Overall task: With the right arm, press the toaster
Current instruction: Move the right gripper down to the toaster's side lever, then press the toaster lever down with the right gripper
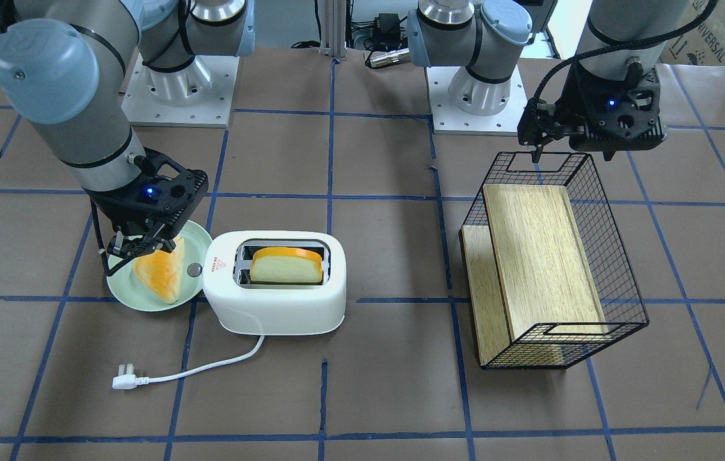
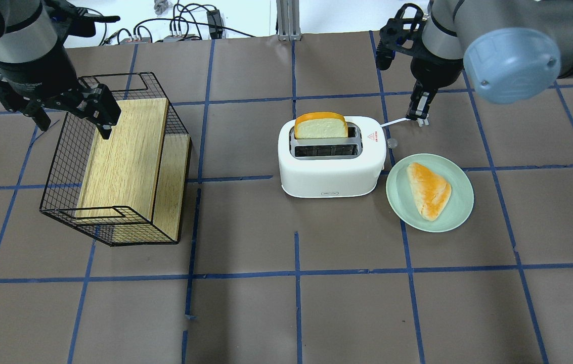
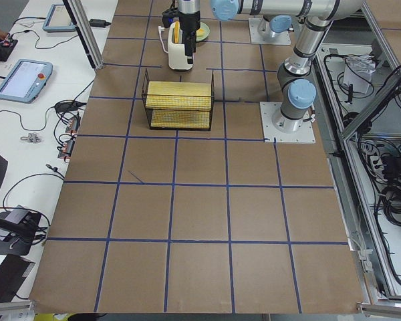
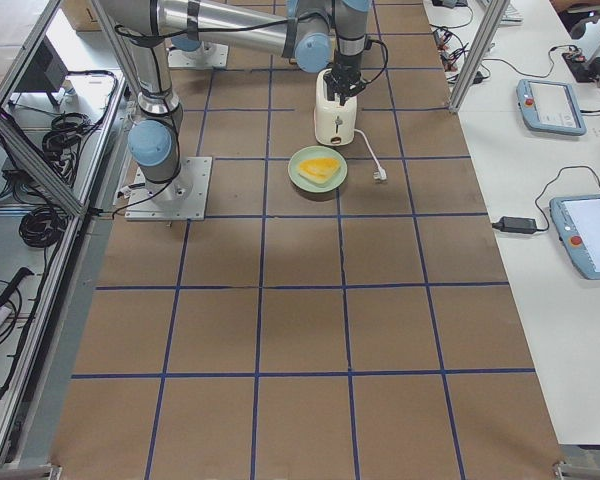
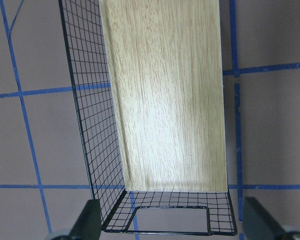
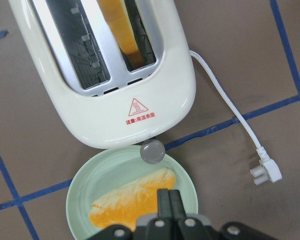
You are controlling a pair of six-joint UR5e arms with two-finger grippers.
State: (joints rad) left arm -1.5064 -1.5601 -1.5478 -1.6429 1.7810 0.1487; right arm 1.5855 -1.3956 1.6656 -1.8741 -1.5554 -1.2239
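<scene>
The white two-slot toaster (image 1: pixel 272 301) (image 2: pixel 332 174) stands mid-table with a slice of bread (image 1: pixel 286 266) upright in one slot. Its round grey lever knob (image 1: pixel 194 270) (image 6: pixel 152 151) sticks out at the end with the red triangle mark, raised over the plate's rim. My right gripper (image 1: pixel 135 250) (image 2: pixel 417 117) (image 6: pixel 168 200) is shut and empty. It hovers over the plate, just beside the knob and apart from it. My left gripper (image 2: pixel 73 124) (image 5: pixel 172 225) is open and empty above the end of the wire basket.
A light green plate (image 1: pixel 125 298) (image 2: pixel 460 202) with a piece of toast (image 1: pixel 160 272) lies against the toaster's knob end. The white cord and plug (image 1: pixel 124 382) (image 6: pixel 265 172) trail on the table. A black wire basket (image 1: pixel 624 256) (image 2: pixel 63 167) with a wooden board (image 5: pixel 165 100) stands under the left arm.
</scene>
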